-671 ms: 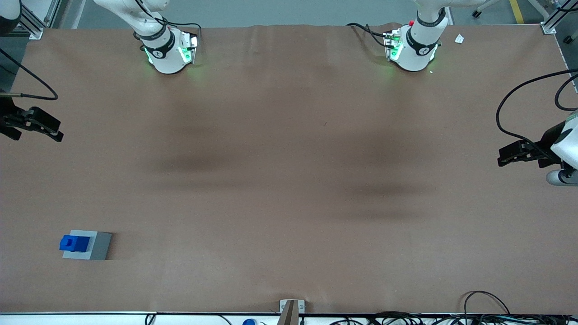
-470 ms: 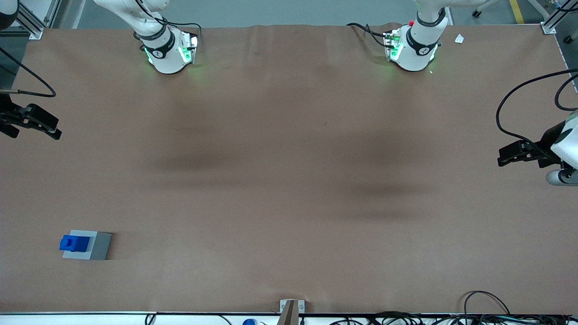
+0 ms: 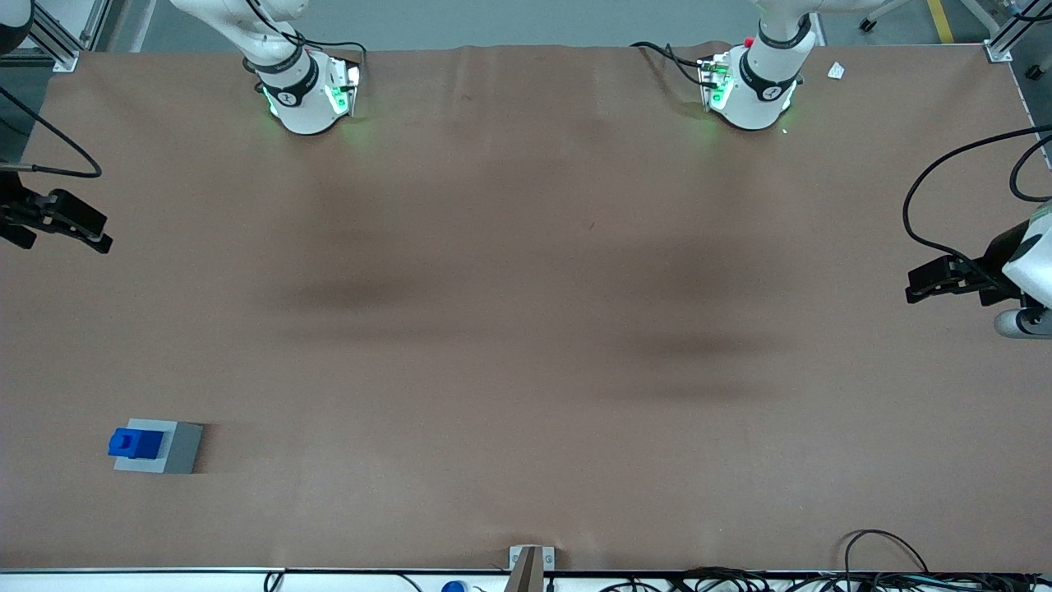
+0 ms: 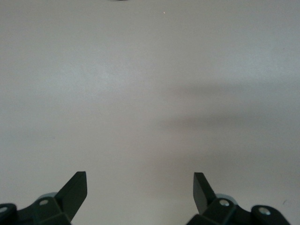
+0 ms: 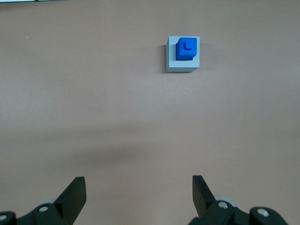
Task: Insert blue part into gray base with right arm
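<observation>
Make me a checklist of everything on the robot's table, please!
Surface: brown table, bare across the middle.
Job's things: blue part sits in the gray base, toward the working arm's end.
Clutter: small white scrap near the parked arm's base.
Grippers: gripper open, holding nothing, apart from the blocks.
Cables: black cables along the table edge nearest the front camera.
Surroundings: gray floor, metal frame posts.
</observation>
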You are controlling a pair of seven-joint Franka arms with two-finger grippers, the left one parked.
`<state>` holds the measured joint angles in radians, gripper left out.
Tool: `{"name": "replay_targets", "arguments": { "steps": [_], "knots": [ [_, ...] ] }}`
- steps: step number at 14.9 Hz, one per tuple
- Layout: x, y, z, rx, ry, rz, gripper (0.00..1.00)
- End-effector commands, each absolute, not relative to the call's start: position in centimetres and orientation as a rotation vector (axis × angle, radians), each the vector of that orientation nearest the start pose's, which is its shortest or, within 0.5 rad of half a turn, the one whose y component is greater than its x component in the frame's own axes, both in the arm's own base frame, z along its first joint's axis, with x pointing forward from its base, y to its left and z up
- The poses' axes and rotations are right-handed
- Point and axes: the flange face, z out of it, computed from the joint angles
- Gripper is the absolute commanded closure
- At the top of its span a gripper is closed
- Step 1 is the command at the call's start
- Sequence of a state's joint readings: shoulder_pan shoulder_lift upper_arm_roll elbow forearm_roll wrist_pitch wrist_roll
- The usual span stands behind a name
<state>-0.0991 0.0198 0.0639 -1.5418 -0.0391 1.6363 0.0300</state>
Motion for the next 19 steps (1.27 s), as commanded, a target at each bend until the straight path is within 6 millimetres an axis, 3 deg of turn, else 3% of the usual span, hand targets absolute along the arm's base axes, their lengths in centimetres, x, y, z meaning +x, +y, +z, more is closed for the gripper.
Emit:
{"name": "replay_targets", "arguments": {
  "steps": [1,3,4,8,11,13,16,19],
  "knots": [
    [56.8,-3.0,63.4,-3.181,0.124,-0.141,0.0],
    [58.7,-4.1,62.8,-3.176,0.14,-0.177,0.0],
    [60.0,-5.2,61.6,-3.174,0.164,-0.158,0.0],
    [63.6,-6.3,57.5,-3.209,0.142,-0.194,0.0],
    [65.4,-7.8,53.0,-3.215,0.166,-0.117,0.0],
    [66.9,-10.9,50.8,-3.167,0.246,-0.209,0.0],
    [69.0,-12.9,46.1,-3.112,0.241,-0.263,0.0],
    [69.9,-13.1,43.3,-3.119,0.228,-0.263,0.0]
  ]
}}
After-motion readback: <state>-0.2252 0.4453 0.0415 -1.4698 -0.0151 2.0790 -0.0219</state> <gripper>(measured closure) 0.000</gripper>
